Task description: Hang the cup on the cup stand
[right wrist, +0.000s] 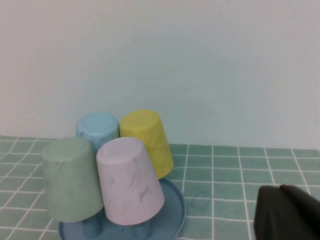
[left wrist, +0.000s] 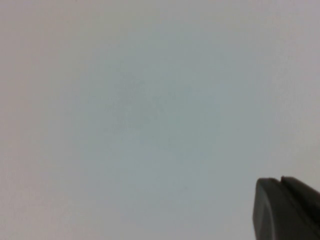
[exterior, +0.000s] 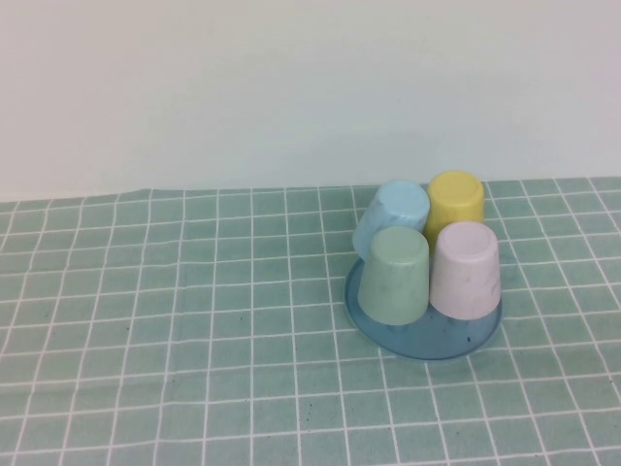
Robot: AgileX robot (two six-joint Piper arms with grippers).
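Note:
The pale pink cup (exterior: 466, 270) (right wrist: 131, 181) sits upside down on a peg of the round blue cup stand (exterior: 427, 340) (right wrist: 175, 207), at its front right. Neither arm shows in the high view. My left gripper (left wrist: 280, 184) is shut, holds nothing, and faces a blank pale surface. My right gripper (right wrist: 278, 191) is also shut and empty, apart from the stand on the side where the pink cup hangs, over the green tiled cloth.
A light green cup (exterior: 399, 275) (right wrist: 71, 179), a light blue cup (exterior: 393, 216) (right wrist: 97, 127) and a yellow cup (exterior: 455, 203) (right wrist: 146, 140) are also upturned on the stand. The green checked cloth (exterior: 194, 330) covers the table. A white wall stands behind.

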